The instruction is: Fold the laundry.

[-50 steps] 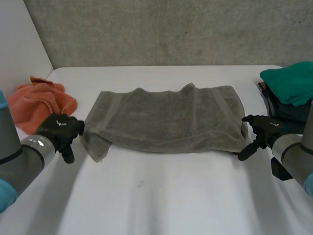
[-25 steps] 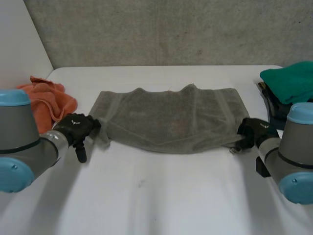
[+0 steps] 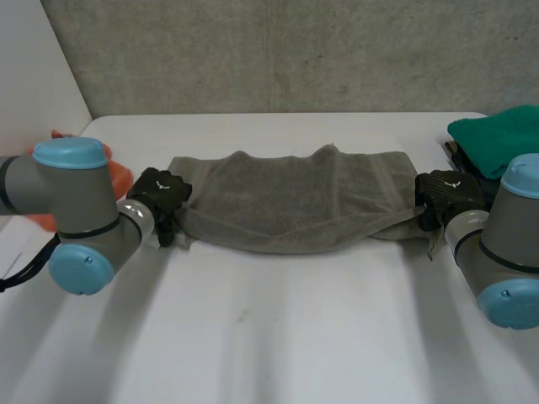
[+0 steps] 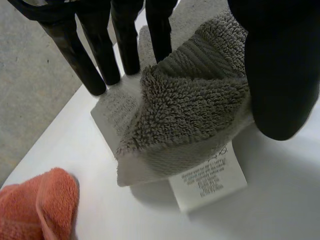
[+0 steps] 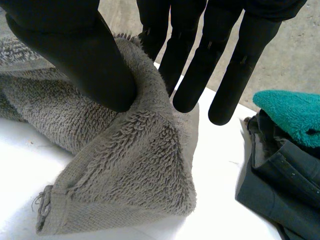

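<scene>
A grey towel (image 3: 286, 202) lies folded lengthwise across the middle of the white table (image 3: 269, 337). My left hand (image 3: 160, 198) is at its left end. In the left wrist view the towel corner (image 4: 190, 100) is bunched between my thumb (image 4: 280, 65) and straight fingers (image 4: 95, 55), with its white care label (image 4: 210, 177) lying below on the table. At the towel's right end is my right hand (image 3: 446, 195). There the thumb (image 5: 75, 50) and fingers (image 5: 200, 65) pinch a raised fold of the towel (image 5: 125, 170).
An orange cloth (image 3: 122, 178) lies behind my left arm, near the table's left edge, and again as the orange cloth (image 4: 35, 205) beside the corner. A teal cloth (image 3: 497, 143) tops a pile of dark clothes (image 5: 280, 175) close to my right hand.
Both hands have moved in from the front onto the towel's two ends, and the right one has closed on its end. The towel's front corners have been gathered up, and both forearms have swung forward into view.
</scene>
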Robot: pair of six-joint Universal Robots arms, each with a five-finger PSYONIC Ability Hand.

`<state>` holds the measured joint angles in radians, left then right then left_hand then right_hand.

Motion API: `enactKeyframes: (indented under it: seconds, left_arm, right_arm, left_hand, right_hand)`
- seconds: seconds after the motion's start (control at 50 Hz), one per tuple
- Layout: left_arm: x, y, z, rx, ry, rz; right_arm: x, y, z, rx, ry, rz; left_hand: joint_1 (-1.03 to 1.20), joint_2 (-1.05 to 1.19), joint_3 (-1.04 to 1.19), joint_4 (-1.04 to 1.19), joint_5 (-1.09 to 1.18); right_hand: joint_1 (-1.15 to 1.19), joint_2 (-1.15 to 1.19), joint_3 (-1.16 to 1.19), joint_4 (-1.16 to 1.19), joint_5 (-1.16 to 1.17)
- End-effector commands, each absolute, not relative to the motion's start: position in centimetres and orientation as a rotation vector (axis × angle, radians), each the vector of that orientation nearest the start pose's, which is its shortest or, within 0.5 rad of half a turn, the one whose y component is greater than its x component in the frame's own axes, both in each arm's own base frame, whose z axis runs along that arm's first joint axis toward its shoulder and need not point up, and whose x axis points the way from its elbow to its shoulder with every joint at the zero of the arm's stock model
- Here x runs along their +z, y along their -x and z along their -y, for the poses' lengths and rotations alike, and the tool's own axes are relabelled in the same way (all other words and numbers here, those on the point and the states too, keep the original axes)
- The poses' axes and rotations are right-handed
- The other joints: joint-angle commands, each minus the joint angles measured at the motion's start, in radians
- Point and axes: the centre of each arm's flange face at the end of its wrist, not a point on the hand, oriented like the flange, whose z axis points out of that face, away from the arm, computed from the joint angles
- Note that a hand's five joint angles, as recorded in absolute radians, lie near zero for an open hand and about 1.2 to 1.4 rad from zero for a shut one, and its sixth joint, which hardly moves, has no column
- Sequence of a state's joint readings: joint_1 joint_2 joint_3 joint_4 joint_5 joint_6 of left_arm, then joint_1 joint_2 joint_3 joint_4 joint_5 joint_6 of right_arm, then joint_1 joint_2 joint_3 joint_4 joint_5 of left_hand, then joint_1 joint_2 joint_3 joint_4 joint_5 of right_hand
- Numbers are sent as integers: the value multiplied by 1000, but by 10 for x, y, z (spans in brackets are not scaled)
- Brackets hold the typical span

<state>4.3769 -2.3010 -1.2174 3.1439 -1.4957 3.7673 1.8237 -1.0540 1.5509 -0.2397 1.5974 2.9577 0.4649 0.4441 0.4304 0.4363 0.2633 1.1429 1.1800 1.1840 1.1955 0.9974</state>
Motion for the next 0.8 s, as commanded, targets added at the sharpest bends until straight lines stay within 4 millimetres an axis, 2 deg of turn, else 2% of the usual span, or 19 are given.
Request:
enactKeyframes:
  seconds: [0.02,0.06,0.14,0.18,0.2,0.22,0.28,0.48,0.56,0.66,0.8]
  left_arm:
    - [141,272,349,-1751,-1255,-2179]
    - [145,274,348,-1781,-1284,-2171]
    - [159,269,346,-1840,-1265,-2147]
    - [167,266,347,-1875,-1237,-2131]
    - [173,265,347,-1915,-1212,-2112]
    - [176,264,347,-1929,-1202,-2103]
    - [179,264,347,-1966,-1187,-2070]
    - [156,255,345,-1850,-1245,-2099]
    - [157,246,342,-1822,-1249,-2096]
    - [167,236,333,-1844,-1258,-2099]
    - [150,233,328,-1814,-1359,-2137]
  right_arm:
    - [157,-215,333,-1898,512,-2438]
    - [158,-213,334,-1897,518,-2447]
    - [163,-211,336,-1905,535,-2454]
    - [166,-212,336,-1909,543,-2453]
    - [167,-212,336,-1908,552,-2455]
    - [170,-212,337,-1910,555,-2452]
    - [172,-213,337,-1902,563,-2452]
    - [169,-213,336,-1872,568,-2463]
    - [168,-212,337,-1871,563,-2468]
    - [167,-209,339,-1869,557,-2474]
    - [165,-213,338,-1856,573,-2466]
  left_hand:
    - [620,641,654,648,647]
    - [691,712,725,719,718]
    - [662,683,696,690,689]
    - [571,592,606,600,598]
    - [373,394,407,402,400]
    - [301,322,336,330,328]
    - [224,245,259,253,251]
    - [212,233,247,241,239]
    - [218,239,253,247,245]
    - [350,371,385,379,377]
    - [344,365,379,373,372]
  right_hand:
    - [253,216,212,201,224]
    - [253,216,212,201,224]
    - [253,216,212,201,224]
    - [253,216,212,201,224]
    - [253,216,212,201,224]
    - [253,216,212,201,224]
    - [253,216,212,201,224]
    - [253,216,212,201,224]
    - [253,216,212,201,224]
    - [253,216,212,201,224]
    - [253,216,212,201,224]
